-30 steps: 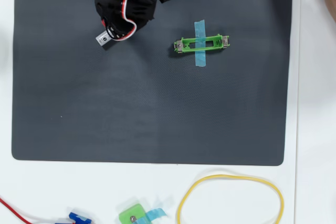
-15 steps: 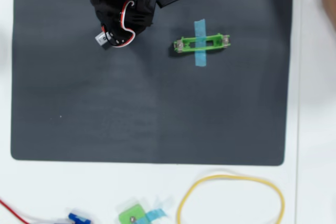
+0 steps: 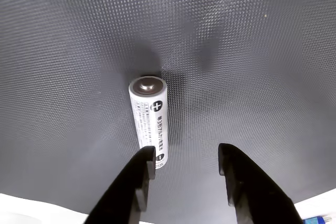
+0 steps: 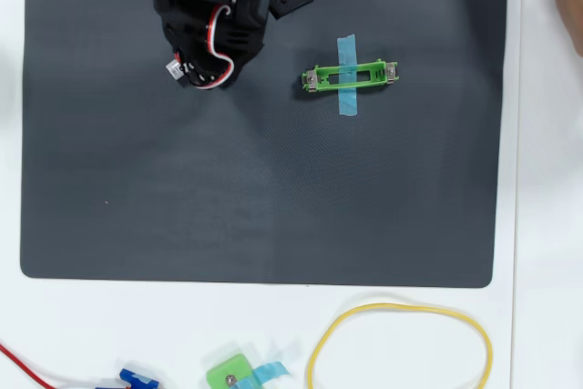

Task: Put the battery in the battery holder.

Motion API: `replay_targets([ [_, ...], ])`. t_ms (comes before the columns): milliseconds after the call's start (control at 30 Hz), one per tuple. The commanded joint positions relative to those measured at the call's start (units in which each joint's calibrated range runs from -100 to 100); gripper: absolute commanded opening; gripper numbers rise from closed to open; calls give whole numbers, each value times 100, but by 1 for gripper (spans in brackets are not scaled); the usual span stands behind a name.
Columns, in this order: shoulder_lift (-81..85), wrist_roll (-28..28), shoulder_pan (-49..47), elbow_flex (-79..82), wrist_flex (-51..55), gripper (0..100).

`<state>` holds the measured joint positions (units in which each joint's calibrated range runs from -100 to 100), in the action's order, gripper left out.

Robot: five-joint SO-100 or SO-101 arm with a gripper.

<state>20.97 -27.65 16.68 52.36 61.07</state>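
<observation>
Where the wrist view looks down on the dark mat (image 3: 79, 35), the battery (image 3: 149, 119) lies flat, silver-white with dark print, its plus end facing the camera. Gripper (image 3: 186, 163): two black fingers, jaws spread, nothing between them. Left finger (image 3: 142, 174) sits at the battery's minus end, just overlapping it in this view; whether it touches I cannot tell. Right finger stands clear to the right of the battery.

Overhead view: arm (image 4: 214, 15), black with red and white wires, at the mat's top left, hiding most of the battery beneath it. Holder (image 4: 351, 76), long green frame with metal contacts at both ends and blue tape across, lies to the right of the arm, well apart, empty. Off the mat, along the bottom edge: yellow loop (image 4: 401, 343), small green block (image 4: 233, 374) with blue tape, blue connector (image 4: 137, 378) with a red wire.
</observation>
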Motion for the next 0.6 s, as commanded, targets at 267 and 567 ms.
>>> replay_targets([
  [267,-3,16,-2,-267,47,11],
  [567,-11,120,-251,-320,65,11],
])
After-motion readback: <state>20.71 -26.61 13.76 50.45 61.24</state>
